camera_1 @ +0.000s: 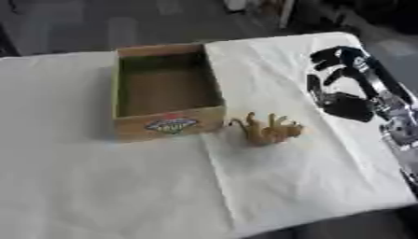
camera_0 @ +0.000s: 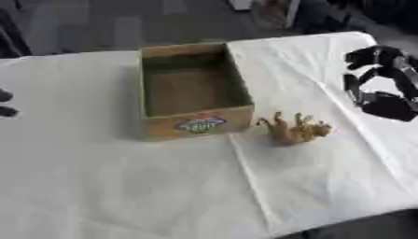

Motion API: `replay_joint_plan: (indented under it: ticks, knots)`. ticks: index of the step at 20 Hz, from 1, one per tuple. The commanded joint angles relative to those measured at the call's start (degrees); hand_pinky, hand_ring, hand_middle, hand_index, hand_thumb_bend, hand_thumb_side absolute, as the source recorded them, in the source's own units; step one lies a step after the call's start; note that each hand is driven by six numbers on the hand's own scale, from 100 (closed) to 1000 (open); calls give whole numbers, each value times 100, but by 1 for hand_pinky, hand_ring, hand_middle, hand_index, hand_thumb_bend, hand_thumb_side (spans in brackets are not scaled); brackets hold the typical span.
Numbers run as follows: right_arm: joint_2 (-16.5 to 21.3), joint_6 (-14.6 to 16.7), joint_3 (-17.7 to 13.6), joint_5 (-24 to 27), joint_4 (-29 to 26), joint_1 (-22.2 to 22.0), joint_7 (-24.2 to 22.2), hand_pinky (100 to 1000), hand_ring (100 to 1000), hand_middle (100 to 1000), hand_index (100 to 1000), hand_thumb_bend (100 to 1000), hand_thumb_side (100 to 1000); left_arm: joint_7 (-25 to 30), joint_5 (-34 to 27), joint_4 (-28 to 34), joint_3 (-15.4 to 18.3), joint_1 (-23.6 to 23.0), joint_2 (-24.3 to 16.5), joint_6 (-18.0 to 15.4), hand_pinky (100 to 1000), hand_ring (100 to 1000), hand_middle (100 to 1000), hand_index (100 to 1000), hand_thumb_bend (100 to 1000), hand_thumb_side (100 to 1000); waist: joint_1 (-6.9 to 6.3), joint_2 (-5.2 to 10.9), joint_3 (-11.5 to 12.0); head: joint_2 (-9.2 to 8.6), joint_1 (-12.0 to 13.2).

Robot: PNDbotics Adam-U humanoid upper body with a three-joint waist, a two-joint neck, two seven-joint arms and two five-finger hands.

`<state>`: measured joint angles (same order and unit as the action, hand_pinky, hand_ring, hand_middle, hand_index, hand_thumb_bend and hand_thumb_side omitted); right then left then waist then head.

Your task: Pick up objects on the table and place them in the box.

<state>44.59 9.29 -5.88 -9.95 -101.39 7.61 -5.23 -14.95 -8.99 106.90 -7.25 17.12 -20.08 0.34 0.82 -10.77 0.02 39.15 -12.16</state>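
Left hand: only dark fingertips of the left hand [camera_0: 6, 103] peek in at the left edge — I cannot tell if they are open or curled.
Box: the brown cardboard box [camera_0: 196, 125] with a bright sticker on its front sits well to the left of the right hand's fingers. Nothing shows inside it.
Toy: the small tan plastic animal toy [camera_0: 296, 130] lies on its side with its legs up, on the white tablecloth [camera_0: 122, 186], just right of the box's front corner and below-left of the right fingers.
Right hand: the black right hand [camera_1: 347, 105] hangs over the cloth — fingers [camera_1: 326, 57] curved but spread apart, holding and touching nothing.
What could go wrong: the toy is small and bumpy, so I think fingers coming down crooked could knock it away or bunch up the cloth.
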Motion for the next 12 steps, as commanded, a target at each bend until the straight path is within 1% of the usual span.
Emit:
replay_joint_plan:
  ticks: [1,3,4,5,6,8,12]
  knots:
    - [470,71,101,-185,-94,124,-151,578,760,743,816,180,236,-3,38,58,45,28,-70,9,528,605,518,594,268,487,6,96,6,-34,3]
    - [599,106,212,-274,-61,208,-268,605,787,774,834,265,267,4,38,56,39,27,-71,14,528,605,518,595,272,486,9,102,12,-22,-6]
    - [648,124,260,-319,-40,241,-340,611,793,779,838,283,275,11,40,56,35,26,-70,14,528,605,518,595,273,486,12,104,20,-25,-9]
    - [692,139,300,-367,-22,273,-403,622,804,792,842,334,279,13,42,55,35,21,-69,14,528,605,518,595,273,486,15,105,28,-32,-10]
    - [745,158,342,-439,0,311,-458,631,811,802,847,362,269,12,42,51,35,16,-67,14,528,605,518,594,274,486,18,105,37,-35,-10]
    - [829,197,423,-618,64,382,-542,641,818,810,857,395,256,13,39,43,28,7,-65,15,528,606,518,595,274,487,22,104,48,-20,-13]
    - [957,264,585,-811,280,526,-686,661,832,826,875,456,273,20,38,40,19,6,-62,13,528,606,518,595,275,487,33,95,67,-13,-24]
